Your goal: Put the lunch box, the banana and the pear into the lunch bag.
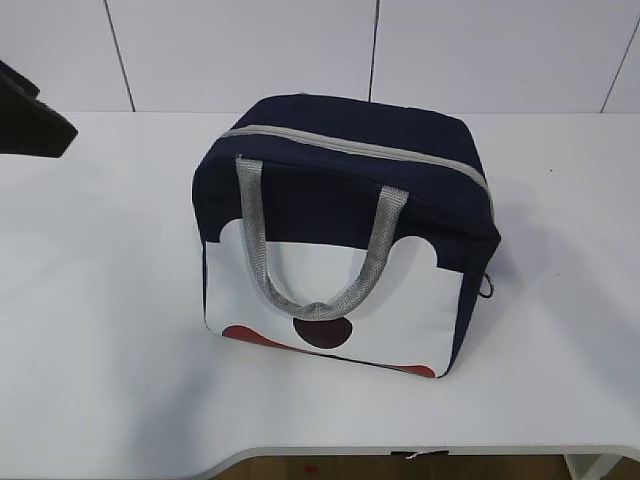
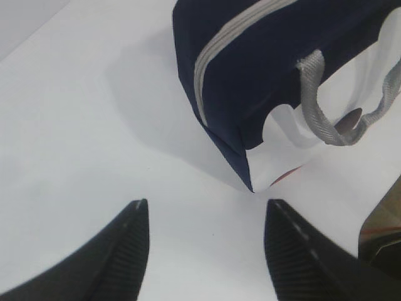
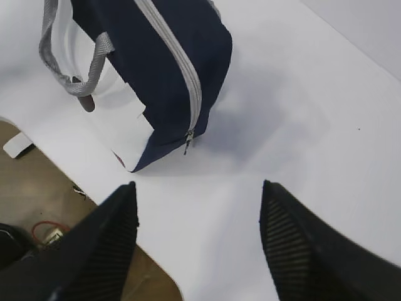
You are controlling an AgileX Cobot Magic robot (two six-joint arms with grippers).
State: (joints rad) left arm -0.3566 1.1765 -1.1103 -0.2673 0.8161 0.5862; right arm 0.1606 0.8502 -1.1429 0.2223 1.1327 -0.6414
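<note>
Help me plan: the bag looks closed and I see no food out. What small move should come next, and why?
Probably bring the right tool, open and empty, to the zipper pull at the lunch bag's end. The grey zipper runs shut across the top, so nothing could go in yet; no lunch box or fruit shows.

Both claws: black tapered fingers (image 2: 128, 251) w/ ribbed inner pads (image 3: 285, 241).

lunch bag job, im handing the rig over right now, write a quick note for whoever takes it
Left gripper: open, empty, hovering over the table beside the bag's end.
Right gripper: open, empty, hovering near the end where the zipper pull hangs.
The large navy fabric lunch bag with grey webbing handles stands upright mid-table on the white table, grey zipper closed.
Lunch box, banana and pear: in no view, so whether they are packed cannot be told.
Left: check the contents.
</note>
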